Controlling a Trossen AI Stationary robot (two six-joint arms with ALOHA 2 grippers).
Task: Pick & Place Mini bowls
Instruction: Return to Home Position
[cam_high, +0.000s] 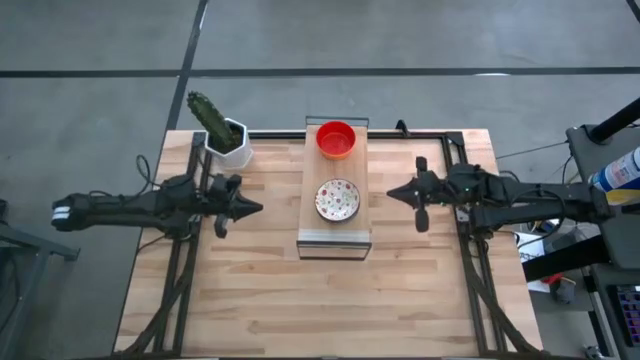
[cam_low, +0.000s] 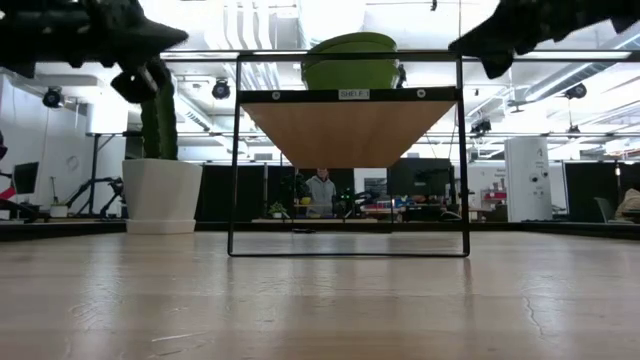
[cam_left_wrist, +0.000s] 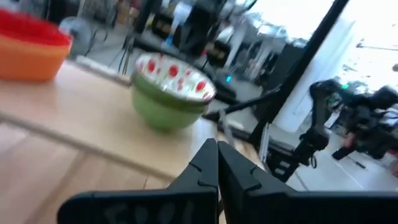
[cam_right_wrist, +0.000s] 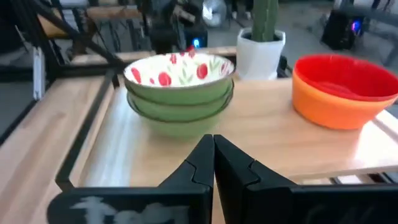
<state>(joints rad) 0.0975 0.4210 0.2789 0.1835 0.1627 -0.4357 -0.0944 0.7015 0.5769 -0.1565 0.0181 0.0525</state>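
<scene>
Nesting patterned bowls (cam_right_wrist: 179, 93), green-sided in wrist views only

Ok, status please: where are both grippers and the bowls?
Left gripper shut, empty, left of shelf. Right gripper shut, empty, right of shelf. Patterned bowl stack and red-orange stack on shelf. Cactus pot clear of both arms.

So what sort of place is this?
Probably a robotics lab or workshop: the left arm and right arm flank a wooden table, and beyond it lies a hall with ceiling ducts and a person.
</scene>
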